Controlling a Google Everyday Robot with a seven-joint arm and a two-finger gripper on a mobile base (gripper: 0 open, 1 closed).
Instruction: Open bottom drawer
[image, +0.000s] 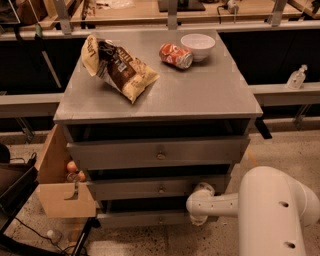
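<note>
The grey cabinet (160, 95) has three drawers, each with a small round centre knob. The bottom drawer (140, 218) is the lowest, slim front, just above the floor, and its front stands slightly out from the cabinet. My white arm (270, 210) comes in from the lower right. My gripper (199, 204) sits at the right end of the bottom drawer's front, level with the gap under the middle drawer (150, 189). Its tip is pointing down in front of the bottom drawer. The top drawer (160, 154) is the tall one.
On the cabinet top lie a chip bag (120, 67), a red can (175, 55) on its side and a white bowl (198, 46). A cardboard box (62, 192) with round fruit stands at the cabinet's left. A small bottle (296, 78) stands on the right ledge.
</note>
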